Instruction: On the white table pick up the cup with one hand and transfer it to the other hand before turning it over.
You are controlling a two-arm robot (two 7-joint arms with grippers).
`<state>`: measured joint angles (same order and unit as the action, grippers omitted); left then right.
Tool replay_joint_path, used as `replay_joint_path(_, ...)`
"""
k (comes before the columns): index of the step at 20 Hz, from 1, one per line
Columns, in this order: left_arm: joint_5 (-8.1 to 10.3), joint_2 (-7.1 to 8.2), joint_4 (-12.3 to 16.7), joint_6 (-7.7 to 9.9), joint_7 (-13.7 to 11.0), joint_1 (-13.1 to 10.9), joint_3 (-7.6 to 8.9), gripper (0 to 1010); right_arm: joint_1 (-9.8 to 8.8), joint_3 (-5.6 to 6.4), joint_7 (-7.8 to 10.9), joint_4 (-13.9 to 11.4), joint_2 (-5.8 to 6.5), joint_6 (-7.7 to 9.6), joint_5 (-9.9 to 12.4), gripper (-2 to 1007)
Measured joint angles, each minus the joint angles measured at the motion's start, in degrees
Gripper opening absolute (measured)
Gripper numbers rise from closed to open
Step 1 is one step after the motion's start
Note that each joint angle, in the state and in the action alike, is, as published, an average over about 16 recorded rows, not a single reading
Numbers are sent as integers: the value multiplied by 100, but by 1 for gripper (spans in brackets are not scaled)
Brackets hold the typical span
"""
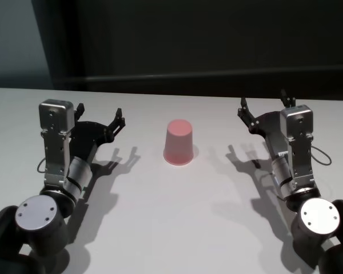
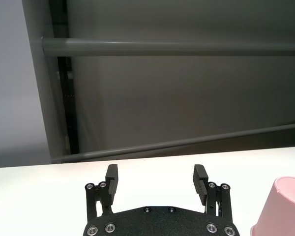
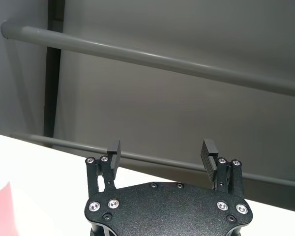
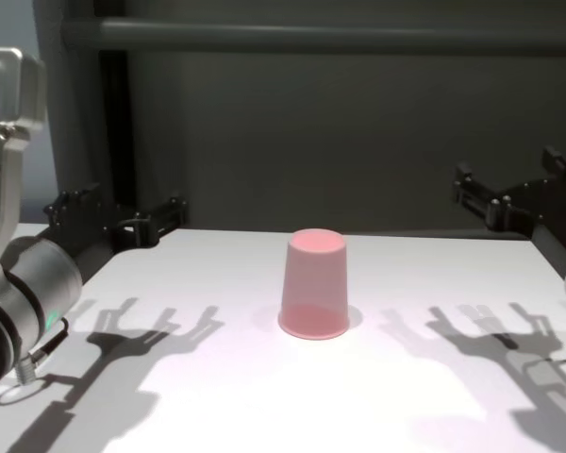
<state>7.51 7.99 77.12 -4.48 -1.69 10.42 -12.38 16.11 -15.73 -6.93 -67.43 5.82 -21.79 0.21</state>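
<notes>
Your pink cup [image 1: 178, 142] stands upside down mid-table [image 1: 160, 228], well clear of every edge, with bare tabletop between it and your left pincer [image 1: 113, 121] and right pincer [image 1: 263, 105], both spread wide and empty.

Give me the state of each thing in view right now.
cup: upside down, wide rim on the table, untouched, midway between the arms.
left gripper: open, empty, above the table left of the cup.
right gripper: open, empty, above the table right of the cup.
table: bears only the cup.
</notes>
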Motion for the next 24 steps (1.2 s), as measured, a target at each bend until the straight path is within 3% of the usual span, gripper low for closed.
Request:
replay_joint_path(10, 0, 0, 0, 0, 0, 0, 0, 1001, -123, 124, 45, -116, -31, -3, 40, 1002)
replay_joint_path(24, 0, 0, 0, 0, 0, 0, 0, 1001, -116, 118, 58, -109, -34, -10, 59, 1002)
